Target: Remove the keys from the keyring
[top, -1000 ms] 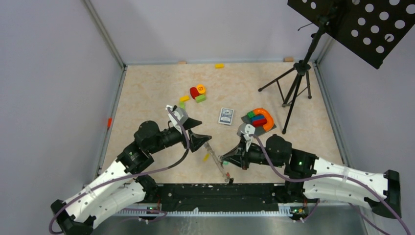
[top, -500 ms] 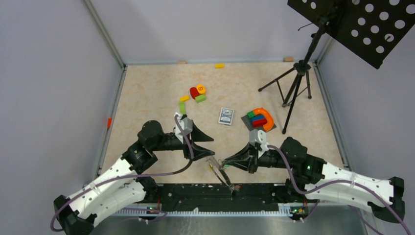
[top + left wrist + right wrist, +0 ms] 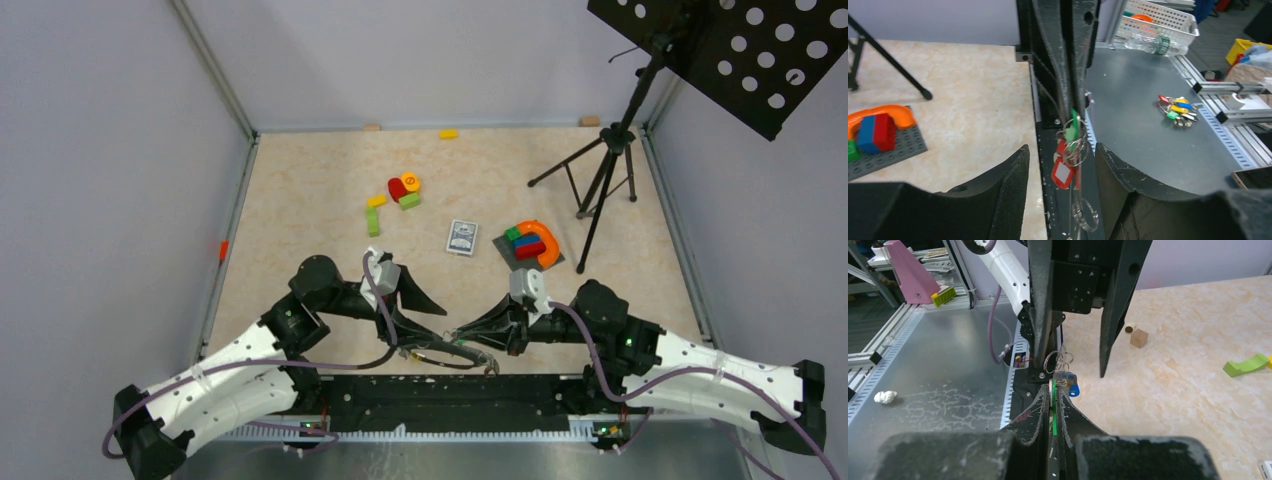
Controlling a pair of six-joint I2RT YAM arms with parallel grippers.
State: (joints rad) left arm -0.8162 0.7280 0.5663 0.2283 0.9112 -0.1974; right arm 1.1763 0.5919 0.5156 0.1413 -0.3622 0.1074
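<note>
Hanging within open left hand (image 3: 1060,151) — keys (image 3: 1071,146); right hand (image 3: 1053,392) pinching

Left fingers (image 3: 1007,186) parted, right fingers (image 3: 1036,409) pinched shut

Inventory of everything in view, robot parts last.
keys: one bunch, red/green/blue tags, on the keyring
keyring: 1, grey, near edge of table
second key bunch: 1, mixed tags, metal bench
card box: 1, blue, mid table
toy blocks: several, mixed colours, mid table and on grey baseplate
wooden cubes: 2, tan, far edge
tripod: 1, black, far right
perforated panel: 1, black, on tripod
left gripper: open, fingers flanking keys
right gripper: shut on keys by green tag
</note>
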